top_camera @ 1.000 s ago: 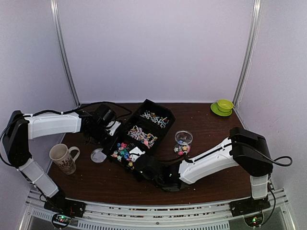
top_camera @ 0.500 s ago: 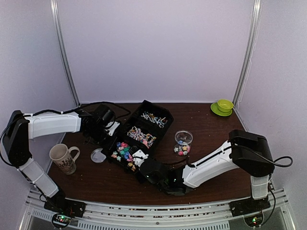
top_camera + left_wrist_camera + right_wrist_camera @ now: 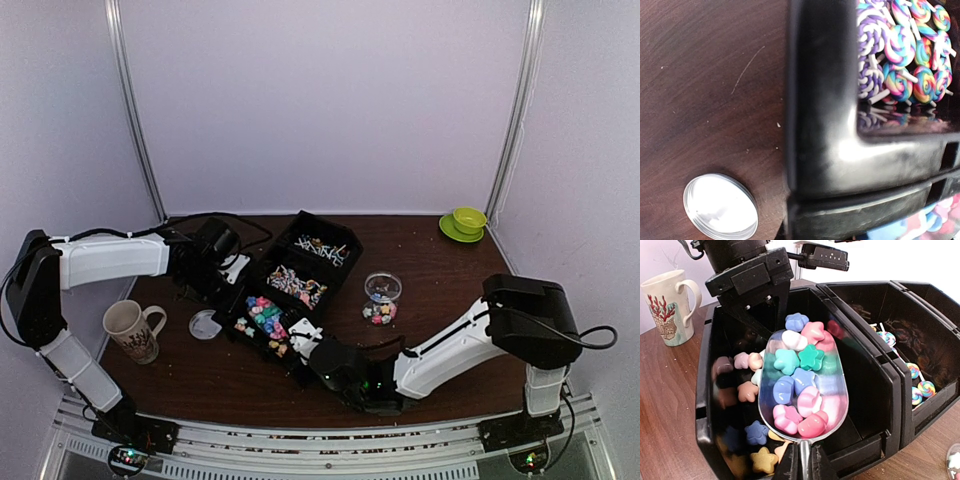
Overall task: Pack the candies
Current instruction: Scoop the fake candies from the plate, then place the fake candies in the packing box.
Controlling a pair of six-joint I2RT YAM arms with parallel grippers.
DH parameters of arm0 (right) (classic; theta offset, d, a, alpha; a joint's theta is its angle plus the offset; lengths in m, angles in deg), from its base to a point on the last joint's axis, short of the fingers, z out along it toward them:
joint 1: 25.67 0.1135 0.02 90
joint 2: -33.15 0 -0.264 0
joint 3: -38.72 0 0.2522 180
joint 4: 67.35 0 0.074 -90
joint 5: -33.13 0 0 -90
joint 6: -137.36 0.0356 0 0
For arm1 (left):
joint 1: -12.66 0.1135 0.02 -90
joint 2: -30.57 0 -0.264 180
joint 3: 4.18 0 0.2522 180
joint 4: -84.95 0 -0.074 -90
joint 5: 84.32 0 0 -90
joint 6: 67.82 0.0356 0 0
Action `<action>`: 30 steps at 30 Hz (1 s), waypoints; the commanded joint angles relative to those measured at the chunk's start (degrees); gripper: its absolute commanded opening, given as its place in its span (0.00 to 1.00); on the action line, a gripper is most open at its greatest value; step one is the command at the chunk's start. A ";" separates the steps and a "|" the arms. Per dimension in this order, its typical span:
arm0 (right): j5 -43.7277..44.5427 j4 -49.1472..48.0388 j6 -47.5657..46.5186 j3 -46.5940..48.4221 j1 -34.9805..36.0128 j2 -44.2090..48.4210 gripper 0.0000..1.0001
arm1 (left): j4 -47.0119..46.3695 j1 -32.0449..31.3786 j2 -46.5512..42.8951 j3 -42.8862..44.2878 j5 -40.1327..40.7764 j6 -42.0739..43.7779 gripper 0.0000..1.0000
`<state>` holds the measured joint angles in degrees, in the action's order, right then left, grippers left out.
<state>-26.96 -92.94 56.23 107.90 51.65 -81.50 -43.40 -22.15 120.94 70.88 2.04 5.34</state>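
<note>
A black three-compartment tray (image 3: 346, 236) holds the candies. Pastel star-shaped candies (image 3: 262, 318) fill its near compartment, swirl lollipops (image 3: 900, 55) the middle one, thin white sticks (image 3: 322, 248) the far one. My right gripper (image 3: 804, 462) is shut on the handle of a metal scoop (image 3: 832, 385). The scoop is loaded with pink, blue and green star candies (image 3: 790, 360) and is held over the near compartment. My left gripper (image 3: 228, 268) is shut on the tray's left wall; it also shows in the right wrist view (image 3: 757, 305).
A clear jar (image 3: 381, 291) with a few candies stands right of the tray. Its lid (image 3: 204, 324) lies left of the tray. A mug (image 3: 130, 330) stands front left. A green cup and saucer (image 3: 467, 220) stand back right.
My right gripper has moved slightly right, keeping the loaded scoop at the near compartment. The left arm has not moved.
</note>
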 commanded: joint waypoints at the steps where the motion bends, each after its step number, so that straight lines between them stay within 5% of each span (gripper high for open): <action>1: 7.77 -1.13 -1.28 -3.45 -0.47 1.04 0.00 | -5.55 1.40 -2.04 3.93 -4.19 -1.00 0.00; 8: 8.68 -11.02 -4.70 -7.30 0.78 1.54 0.00 | -5.59 1.53 -2.04 3.92 -4.40 -1.00 0.00; 30: 7.05 -18.37 -8.59 -11.21 1.16 6.17 0.00 | -5.55 1.58 -1.86 3.93 -5.06 -1.09 0.00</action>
<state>-22.68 -108.37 49.14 97.06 53.09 -76.67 -41.34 -21.03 120.96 70.99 -0.30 4.40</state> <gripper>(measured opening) 0.078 0.061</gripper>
